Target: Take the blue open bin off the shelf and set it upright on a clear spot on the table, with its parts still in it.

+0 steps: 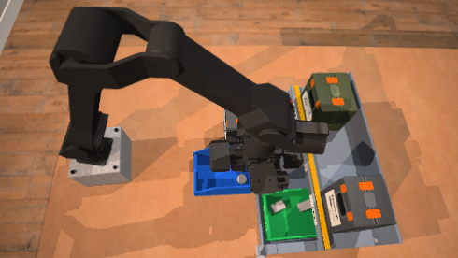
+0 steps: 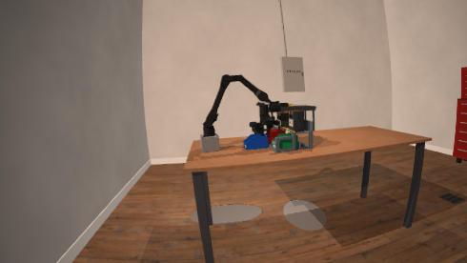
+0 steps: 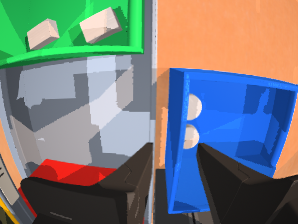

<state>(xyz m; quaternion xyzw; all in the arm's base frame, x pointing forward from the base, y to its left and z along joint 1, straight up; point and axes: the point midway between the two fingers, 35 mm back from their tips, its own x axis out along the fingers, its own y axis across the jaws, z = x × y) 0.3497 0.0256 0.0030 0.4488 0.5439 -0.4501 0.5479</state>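
The blue open bin [image 1: 220, 175] stands upright on the table, just off the shelf's front edge. It also shows in the exterior view [image 2: 255, 141] and in the wrist view [image 3: 226, 136]. Two round pale parts [image 3: 192, 123] lie inside it against the wall nearest the shelf. My gripper [image 3: 175, 149] is above that wall with its fingers parted, one on each side and not pressing it. In the overhead view the wrist [image 1: 262, 168] hides the fingers.
The grey shelf unit [image 1: 327, 164] is right of the blue bin. It holds a green bin [image 1: 287, 214] with two pale blocks, a red bin [image 3: 67, 176], an olive case [image 1: 332, 95] and a grey case [image 1: 357, 201]. The arm's base block [image 1: 100, 156] stands at the left.
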